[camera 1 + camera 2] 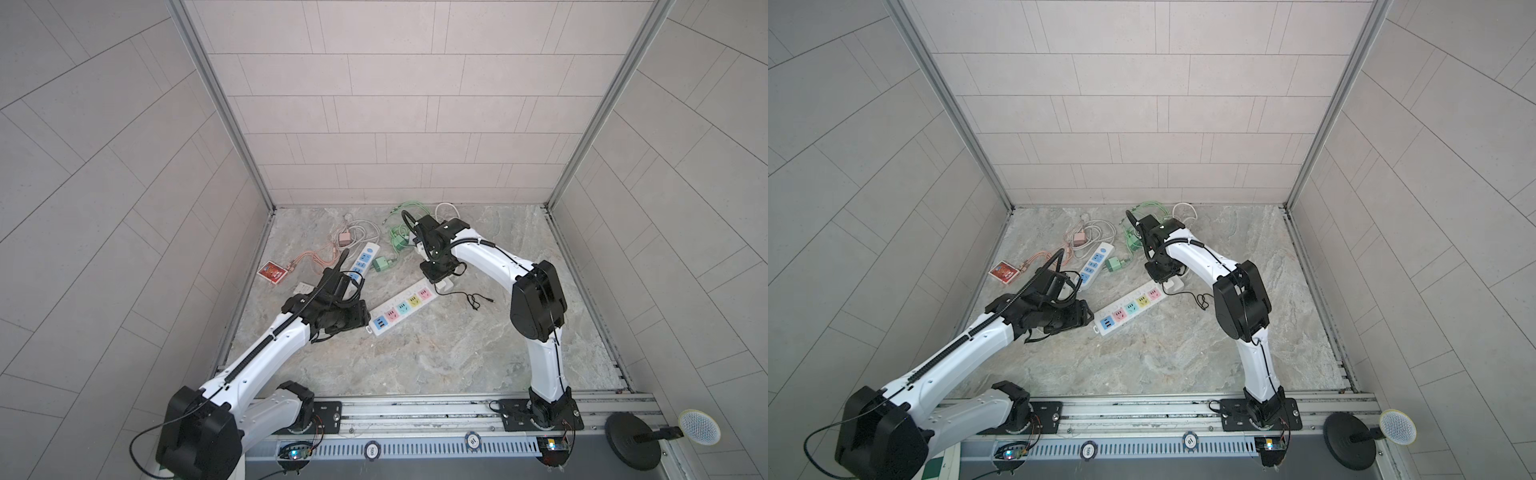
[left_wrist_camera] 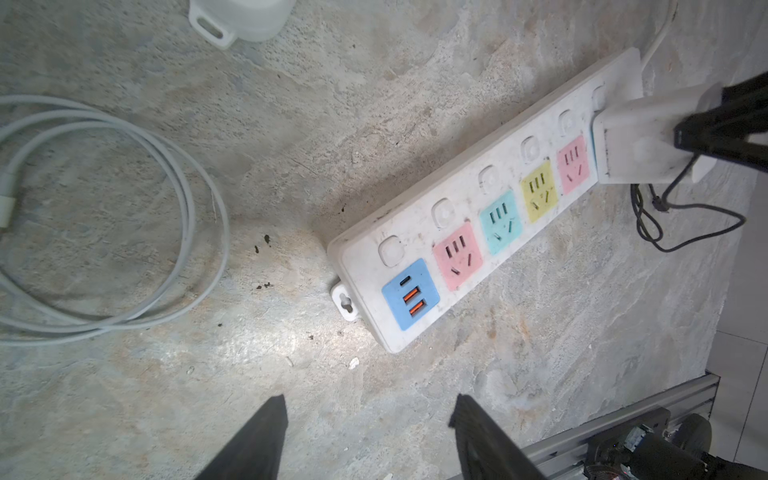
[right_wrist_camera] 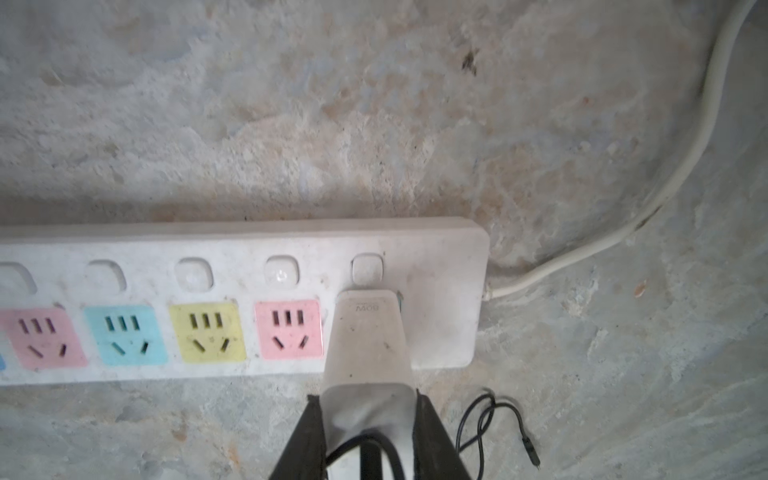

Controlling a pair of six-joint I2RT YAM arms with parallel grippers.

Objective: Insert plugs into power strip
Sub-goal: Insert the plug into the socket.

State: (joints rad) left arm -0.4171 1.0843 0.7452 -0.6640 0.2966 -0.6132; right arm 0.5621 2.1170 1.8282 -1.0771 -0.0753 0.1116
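The white power strip (image 1: 401, 307) with pink, teal and yellow sockets lies slantwise mid-floor, also in the left wrist view (image 2: 478, 216) and the right wrist view (image 3: 249, 307). My right gripper (image 3: 368, 415) is shut on a boxy white plug (image 3: 365, 345) with a thin black cable (image 3: 490, 424). The plug stands on the end socket nearest the strip's cord; its prongs are hidden. My left gripper (image 2: 370, 415) hangs open over bare floor, just off the strip's blue USB end, holding nothing.
A second strip with blue sockets (image 1: 362, 262) lies further back. Near it are two mint green plugs (image 1: 381, 264) (image 1: 400, 243), a pink plug (image 1: 344, 238) with tangled cables and a red card pack (image 1: 272, 272). A coiled white cable (image 2: 124, 208) lies close to my left gripper.
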